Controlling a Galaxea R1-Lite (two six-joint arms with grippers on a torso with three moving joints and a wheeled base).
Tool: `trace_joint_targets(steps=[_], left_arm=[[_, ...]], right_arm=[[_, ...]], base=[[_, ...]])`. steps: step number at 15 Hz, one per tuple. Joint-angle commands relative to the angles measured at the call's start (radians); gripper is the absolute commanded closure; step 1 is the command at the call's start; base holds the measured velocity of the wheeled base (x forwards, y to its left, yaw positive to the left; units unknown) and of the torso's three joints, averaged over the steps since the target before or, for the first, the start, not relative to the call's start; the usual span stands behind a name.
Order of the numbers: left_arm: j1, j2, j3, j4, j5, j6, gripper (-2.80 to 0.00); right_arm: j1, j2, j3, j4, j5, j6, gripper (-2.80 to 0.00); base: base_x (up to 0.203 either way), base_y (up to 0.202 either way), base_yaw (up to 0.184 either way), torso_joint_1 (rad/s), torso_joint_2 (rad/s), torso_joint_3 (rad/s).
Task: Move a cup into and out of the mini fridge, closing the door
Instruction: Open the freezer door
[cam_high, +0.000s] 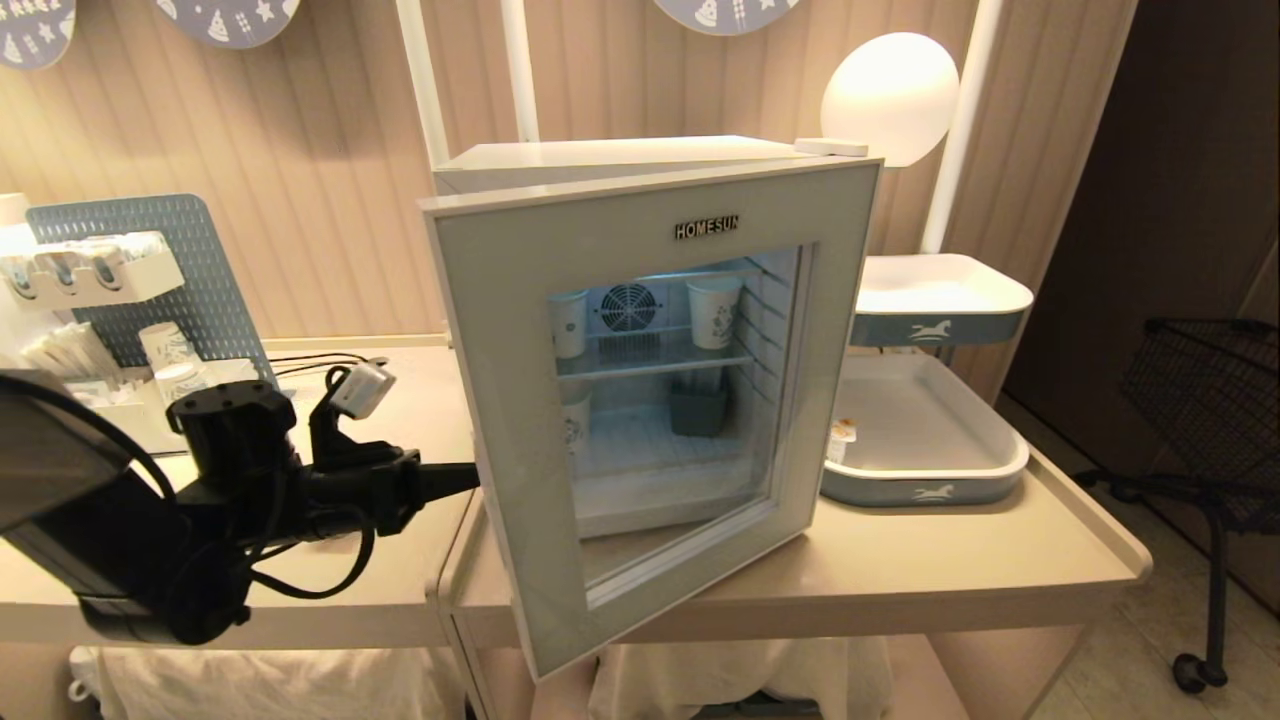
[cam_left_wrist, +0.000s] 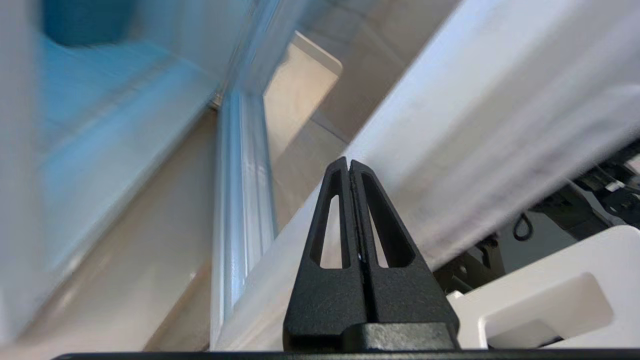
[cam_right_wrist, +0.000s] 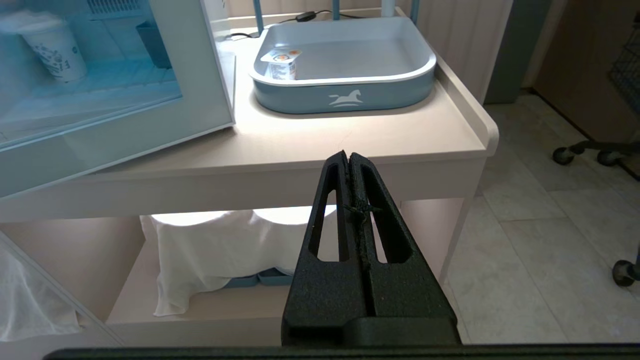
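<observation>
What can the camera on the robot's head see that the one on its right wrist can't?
Only the head view shows the left gripper reaching behind the door edge, the HOMESUN lettering and the rear fan. Only the right wrist view shows the shut right gripper, held level in front of the table. Both show the mini fridge and the blue tray holding an orange-lidded cup.

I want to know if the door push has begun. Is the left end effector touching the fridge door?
Cannot tell. In the head view the left end effector reaches the door edge, its tip hidden; the left wrist view is blurred.
</observation>
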Motion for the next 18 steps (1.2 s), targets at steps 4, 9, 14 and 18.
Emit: trace_joint_targets(steps=[4,9,14,18], left_arm=[[-0.085,-0.023,0.041,-0.009,-0.008,-0.002,0.0],[-0.208,-0.076,0.059,0.0,-0.01,-0.012,0.0],[-0.391,-0.031,-0.077,0.04,-0.002,-0.084,0.0],[-0.555,0.007,-0.259,0.214,0.048,-0.091,0.0]], right_arm=[[0.0,0.001,0.0,0.0,0.0,0.0,0.0],[0.001,0.001,0.0,0.0,0.0,0.0,0.0],[0.001,0.001,0.0,0.0,0.0,0.0,0.0],[0.0,0.0,0.0,0.0,0.0,0.0,0.0]], base=[[0.0,0.0,0.0,0.0,0.0,0.0],[0.0,0.0,0.0,0.0,0.0,0.0],[0.0,0.0,0.0,0.0,0.0,0.0],[0.0,0.0,0.0,0.0,0.0,0.0]])
